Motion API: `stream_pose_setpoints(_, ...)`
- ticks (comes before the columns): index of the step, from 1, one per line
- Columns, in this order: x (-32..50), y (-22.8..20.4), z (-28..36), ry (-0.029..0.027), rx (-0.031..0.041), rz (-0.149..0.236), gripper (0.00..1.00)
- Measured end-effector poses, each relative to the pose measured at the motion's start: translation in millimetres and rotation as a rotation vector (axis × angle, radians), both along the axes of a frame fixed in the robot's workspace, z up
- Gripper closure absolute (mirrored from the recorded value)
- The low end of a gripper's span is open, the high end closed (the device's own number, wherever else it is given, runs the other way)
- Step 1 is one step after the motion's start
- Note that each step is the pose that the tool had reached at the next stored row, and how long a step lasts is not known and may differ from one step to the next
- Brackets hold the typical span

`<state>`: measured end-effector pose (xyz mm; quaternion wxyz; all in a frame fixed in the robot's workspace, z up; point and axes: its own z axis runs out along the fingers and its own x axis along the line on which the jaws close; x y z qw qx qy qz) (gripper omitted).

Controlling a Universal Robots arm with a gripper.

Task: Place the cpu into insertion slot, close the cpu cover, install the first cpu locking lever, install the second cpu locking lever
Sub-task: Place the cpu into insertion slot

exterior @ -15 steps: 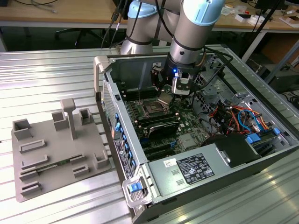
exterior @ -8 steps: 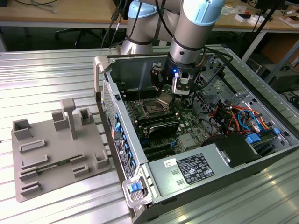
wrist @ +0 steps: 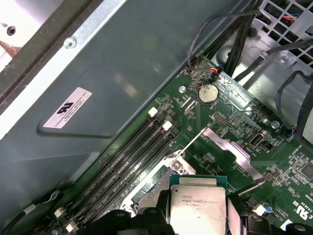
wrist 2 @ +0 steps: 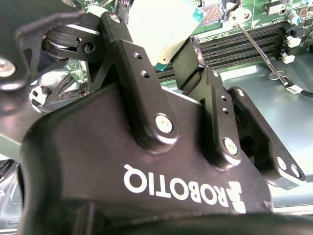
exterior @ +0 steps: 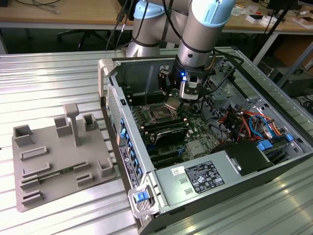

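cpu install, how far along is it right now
Nothing looks finished yet. In hand: the gripper is shut on the cpu, hovering close above the board. The insertion slot looks empty, the cpu cover is swung open, and a locking lever looks unlatched. Left: seating the cpu, closing the cover, both levers.

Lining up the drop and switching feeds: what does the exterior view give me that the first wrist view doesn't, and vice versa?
Exterior view: the arm, the whole open computer case, and the grey parts tray on the exterior view's left. First wrist view: the coin battery, memory slots and open metal cover up close. Both: the hand shut on the chip, above the green board.
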<state>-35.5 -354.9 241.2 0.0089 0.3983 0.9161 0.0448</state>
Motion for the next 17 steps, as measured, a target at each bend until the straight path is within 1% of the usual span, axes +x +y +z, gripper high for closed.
stream_pose_setpoints(17, 0.0, 0.0, -0.3, 0.0000, 0.0000, -0.014, 0.45)
